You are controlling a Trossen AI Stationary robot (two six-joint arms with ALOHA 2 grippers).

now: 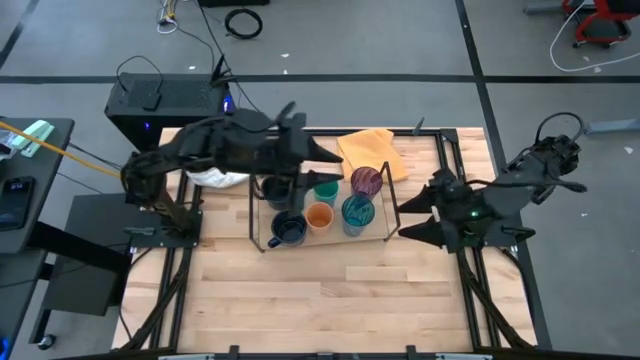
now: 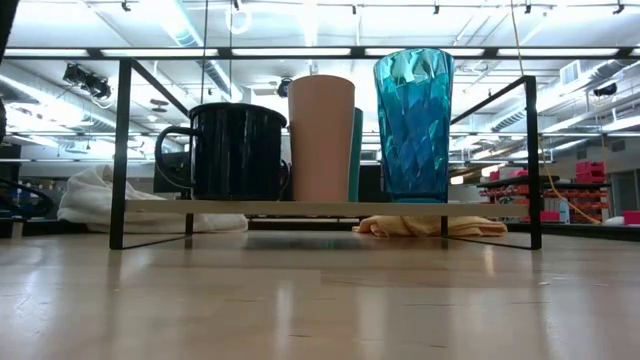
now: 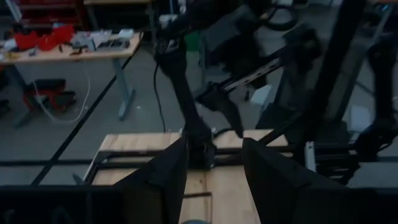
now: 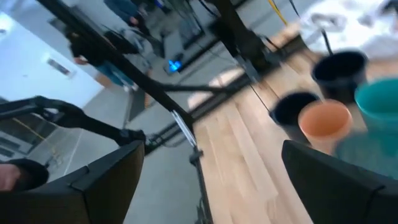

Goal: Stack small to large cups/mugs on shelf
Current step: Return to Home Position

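Note:
The shelf stands mid-table and carries six vessels upright on their bases: two navy mugs, a teal cup, an orange cup, a purple tumbler and a patterned teal tumbler. The low view shows a navy mug, the orange cup and the patterned tumbler on the board. My left gripper is open and empty above the shelf's far side. My right gripper is open and empty just right of the shelf.
A yellow cloth lies behind the shelf and a white cloth at its far left. A black box stands beyond the table's far left corner. Bare tabletop lies between the shelf and the near edge.

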